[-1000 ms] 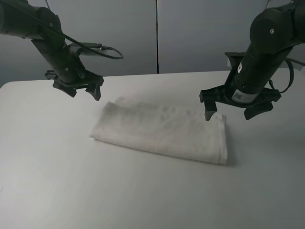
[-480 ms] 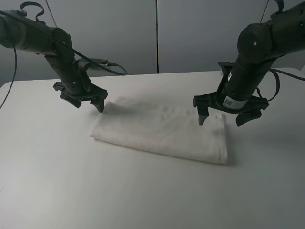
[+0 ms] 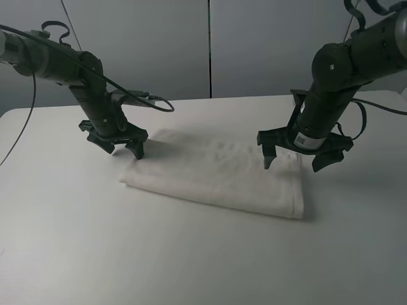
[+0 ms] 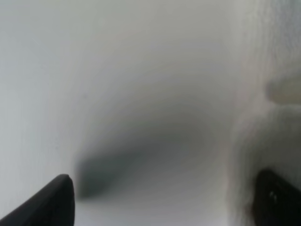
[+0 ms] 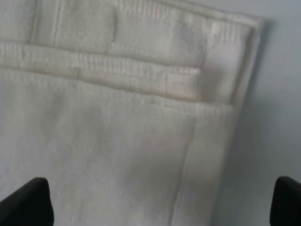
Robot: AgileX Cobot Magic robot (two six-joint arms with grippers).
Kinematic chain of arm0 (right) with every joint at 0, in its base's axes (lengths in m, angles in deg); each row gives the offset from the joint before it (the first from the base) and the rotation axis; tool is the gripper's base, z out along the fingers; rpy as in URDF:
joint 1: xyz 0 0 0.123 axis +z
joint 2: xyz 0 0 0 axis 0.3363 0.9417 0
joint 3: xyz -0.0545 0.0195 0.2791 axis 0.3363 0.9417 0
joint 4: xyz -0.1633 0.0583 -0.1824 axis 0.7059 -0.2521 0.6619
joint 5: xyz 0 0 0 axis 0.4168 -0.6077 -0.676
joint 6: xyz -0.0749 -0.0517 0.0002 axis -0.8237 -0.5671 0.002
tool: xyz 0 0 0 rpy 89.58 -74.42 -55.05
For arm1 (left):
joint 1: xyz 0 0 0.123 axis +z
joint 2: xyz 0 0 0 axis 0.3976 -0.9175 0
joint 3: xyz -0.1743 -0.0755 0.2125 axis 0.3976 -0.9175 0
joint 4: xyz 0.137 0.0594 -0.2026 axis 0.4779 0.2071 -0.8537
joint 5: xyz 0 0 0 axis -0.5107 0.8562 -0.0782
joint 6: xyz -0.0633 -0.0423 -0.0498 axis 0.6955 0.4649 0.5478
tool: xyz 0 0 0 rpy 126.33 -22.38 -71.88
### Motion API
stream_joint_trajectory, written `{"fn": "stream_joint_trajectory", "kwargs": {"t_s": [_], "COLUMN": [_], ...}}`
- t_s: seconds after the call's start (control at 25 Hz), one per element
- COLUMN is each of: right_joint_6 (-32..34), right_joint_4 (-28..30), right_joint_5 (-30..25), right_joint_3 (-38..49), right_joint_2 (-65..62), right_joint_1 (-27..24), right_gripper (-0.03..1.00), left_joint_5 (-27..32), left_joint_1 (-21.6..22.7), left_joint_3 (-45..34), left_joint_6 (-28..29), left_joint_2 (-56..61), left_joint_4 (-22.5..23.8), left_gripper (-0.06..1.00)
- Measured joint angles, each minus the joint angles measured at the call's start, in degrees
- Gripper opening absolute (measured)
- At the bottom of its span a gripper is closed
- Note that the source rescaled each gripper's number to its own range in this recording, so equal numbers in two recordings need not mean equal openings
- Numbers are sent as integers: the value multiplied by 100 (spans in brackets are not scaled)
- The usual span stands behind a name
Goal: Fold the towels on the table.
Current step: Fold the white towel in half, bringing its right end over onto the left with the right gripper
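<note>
The towel [image 3: 216,171] is lying folded into a long strip in the middle of the bench [image 3: 82,254], running from far left to near right. The left claw [image 3: 124,151] is hanging low at the towel's far-left corner, released and holding nothing. In the left wrist view one finger [image 4: 47,205] is standing over bare bench and the other [image 4: 277,202] over the cloth's edge. The right claw [image 3: 292,164] is hovering at the far-right corner, likewise spread wide and empty, with one fingertip over the cloth and the other past the towel's right edge. The right wrist view is showing that corner closely — stacked layers with stitched border bands lying flat, one hem stepping back from the next. Whether either claw's tips are touching the cloth cannot be told.
</note>
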Motion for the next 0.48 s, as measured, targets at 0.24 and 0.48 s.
{"fn": "stream_joint_trajectory", "kwargs": {"t_s": [0.24,0.48], "right_joint_6": [0,-11], "right_joint_4": [-225,-355], "right_joint_5": [79,115], "right_joint_3": [-10,-8], "right_joint_2": [263,593], "right_joint_1": [-102,-102], "right_gripper": [100,100], "left_joint_5": [0,0], "left_joint_1": [0,0], "left_joint_3": [11,20], "left_joint_6": [-41,-41], "left_joint_2": [0,-9], "left_joint_4": [-4,-4], "left_gripper": [98,98]}}
